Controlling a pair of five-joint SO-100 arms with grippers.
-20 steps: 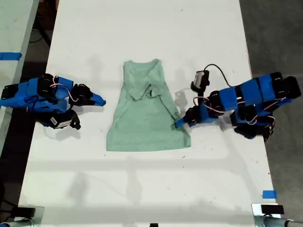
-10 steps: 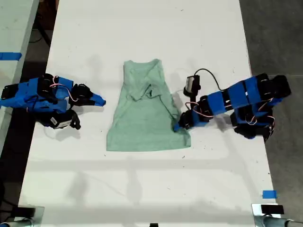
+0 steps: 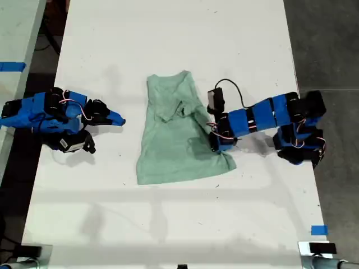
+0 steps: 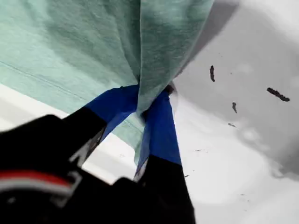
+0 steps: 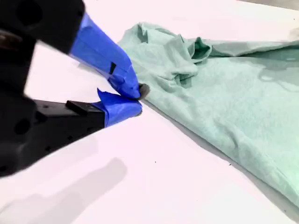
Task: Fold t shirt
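1. While the white table (image 3: 168,33) looks the same, the t shirt (image 3: 174,140) in its middle has slid toward the exterior view's right, its hem now slanted.
2. My first gripper (image 4: 152,105) has advanced and clamps the shirt's side edge, so a fold seems to be beginning.
3. My second gripper (image 5: 135,100) stays beside the shirt, nearly closed on nothing.

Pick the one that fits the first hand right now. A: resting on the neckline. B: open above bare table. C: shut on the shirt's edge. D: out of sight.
C: in the first wrist view my first hand has its blue-taped fingers pinched on a fold of the t shirt.
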